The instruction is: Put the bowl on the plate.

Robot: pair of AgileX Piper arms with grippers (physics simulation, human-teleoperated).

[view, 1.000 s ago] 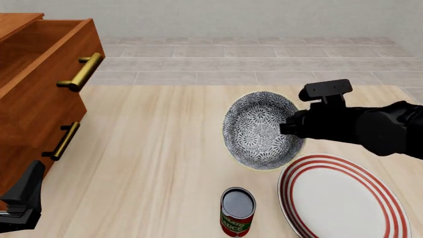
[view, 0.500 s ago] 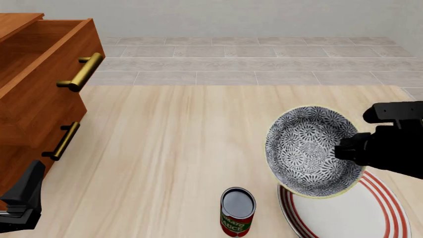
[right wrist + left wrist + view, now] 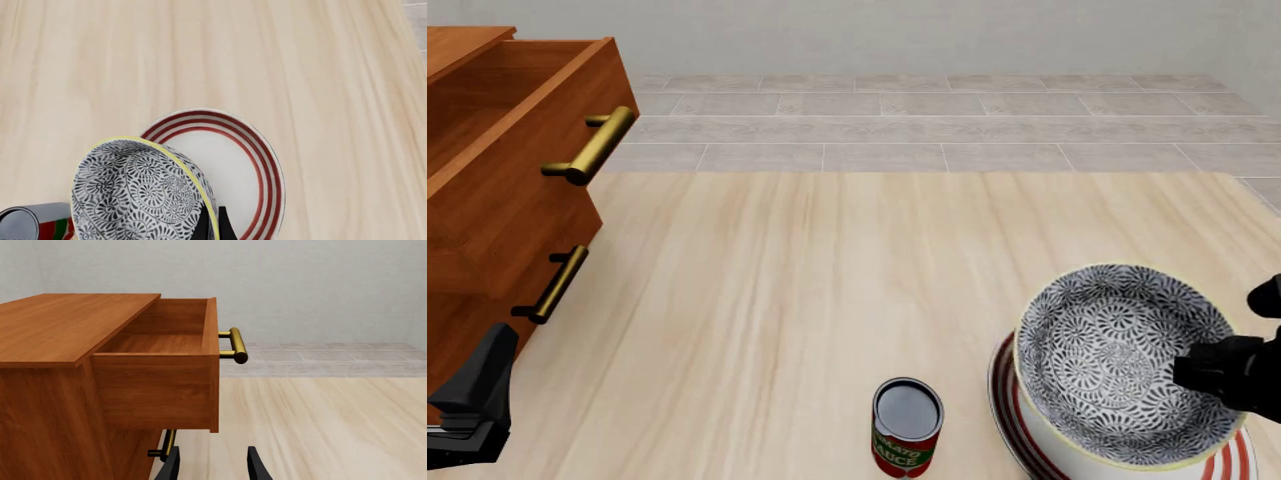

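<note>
The bowl is round and deep, with a dense grey-and-white floral pattern inside and out and a pale yellow rim. It is held tilted over the plate, a flat white disc with concentric red rings. The plate rests on the pale wood-grain table, at its near right.

The right gripper pinches the bowl's rim; one finger lies inside the wall, the other outside, and the gap is only as wide as the wall.

The left gripper is open at a moderate width and holds nothing. It faces a red-brown wooden cabinet with an open top drawer and brass bar handles.

A small red can stands upright just left of the plate.
</note>
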